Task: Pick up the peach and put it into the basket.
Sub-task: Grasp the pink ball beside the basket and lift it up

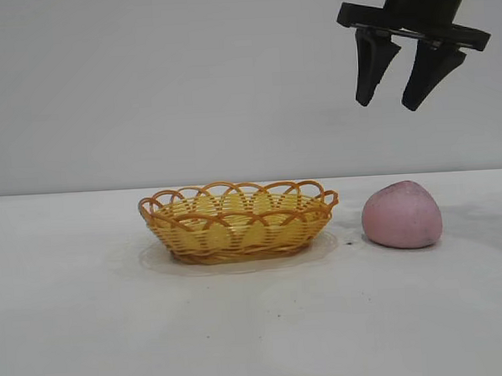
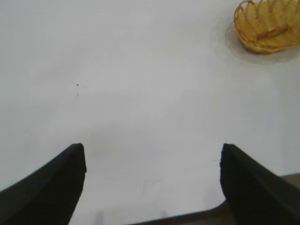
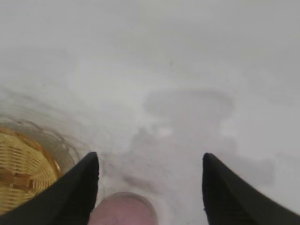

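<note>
The dusty-pink peach (image 1: 401,215) rests on the white table, just right of the basket (image 1: 238,221), a shallow yellow wicker oval with an orange looped rim and nothing inside. High above the peach hangs my right gripper (image 1: 387,103), open and empty, fingertips pointing down. In the right wrist view the peach (image 3: 123,209) shows low between the open right gripper (image 3: 150,159) fingers, nearer one finger, with the basket (image 3: 21,171) off to one side. My left gripper (image 2: 152,152) is open over bare table; the basket (image 2: 268,24) lies far off in its view.
The white table top (image 1: 90,331) spreads wide to the left of and in front of the basket. A plain grey wall stands behind. A dark table edge (image 2: 187,216) shows close under the left gripper.
</note>
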